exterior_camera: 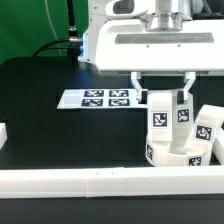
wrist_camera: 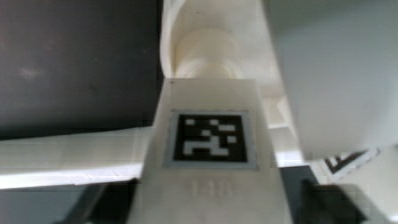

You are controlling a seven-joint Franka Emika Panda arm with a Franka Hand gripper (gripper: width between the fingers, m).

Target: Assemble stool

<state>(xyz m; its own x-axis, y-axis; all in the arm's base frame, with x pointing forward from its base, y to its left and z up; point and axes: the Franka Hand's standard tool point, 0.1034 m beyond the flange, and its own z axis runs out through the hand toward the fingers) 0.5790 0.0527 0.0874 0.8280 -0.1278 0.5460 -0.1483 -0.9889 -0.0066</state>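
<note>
The pincer point(exterior_camera: 165, 97) straddles a white blocky plastic stool leg point(exterior_camera: 167, 118) (tagged, upright), which stands on the white round disc seat point(exterior_camera: 172, 156) just beneath; whether its fingers actually press it, I cannot tell.

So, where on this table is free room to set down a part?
Bare black table lies between the marker board and the long white rail. The exterior view's right is crowded: the gripper straddles a leg at the seat, with spare legs beside.
</note>
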